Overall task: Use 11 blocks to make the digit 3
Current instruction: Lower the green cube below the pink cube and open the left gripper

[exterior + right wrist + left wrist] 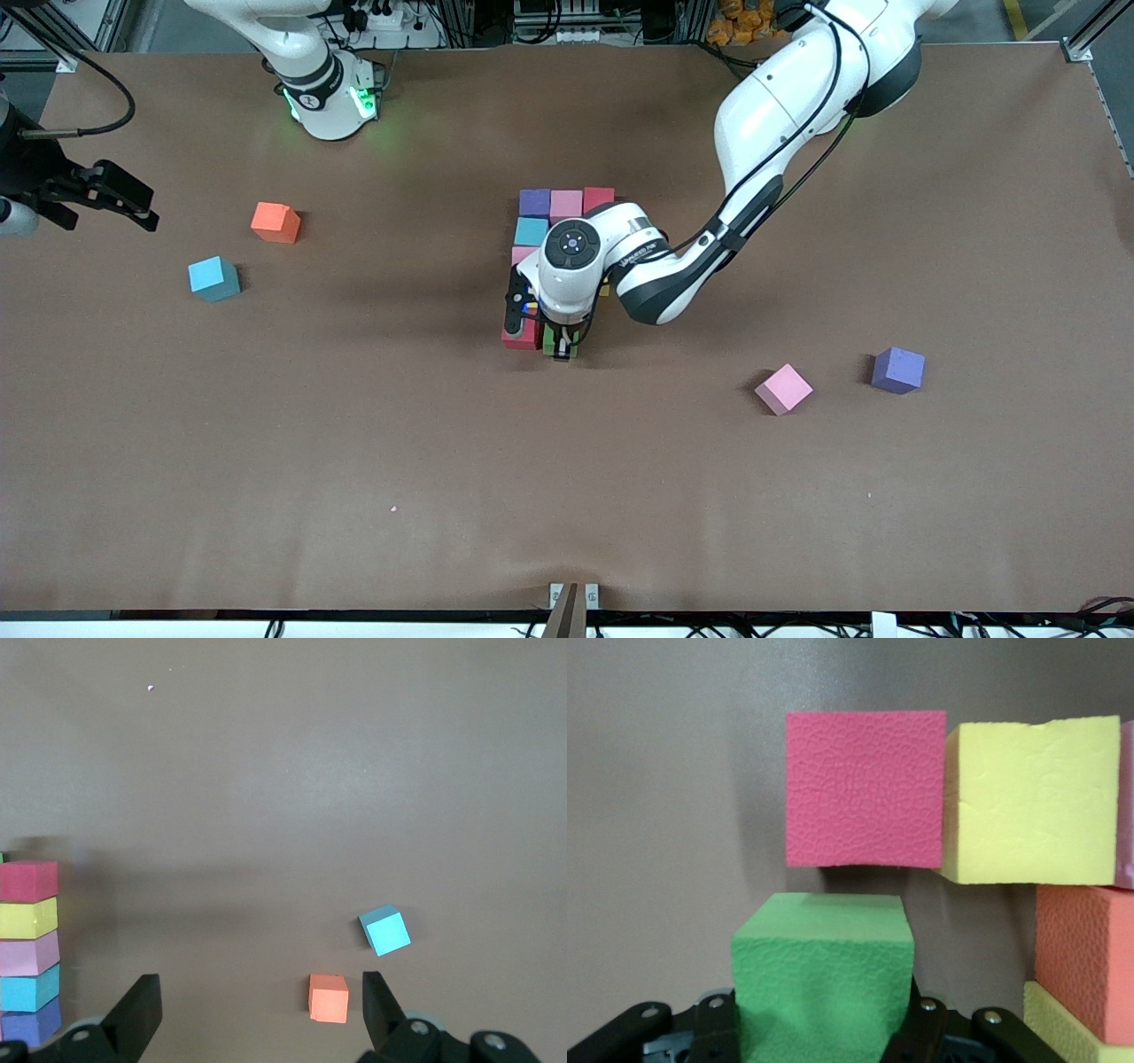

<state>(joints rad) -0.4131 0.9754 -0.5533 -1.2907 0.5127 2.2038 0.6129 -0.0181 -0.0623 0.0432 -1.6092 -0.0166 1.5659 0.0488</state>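
The left gripper point(560, 347) is closed on the green block point(822, 970) at the middle of the table point(567, 496), beside a red block point(523, 335) – the end of the half-built digit 3 point(554, 221) nearest the front camera. The right gripper point(257, 1005) waits with jaws wide at the right arm's edge, near an orange block point(275, 221) and a blue block point(213, 278).

Brown matte table point(266, 461), cables and metal framing along its edges
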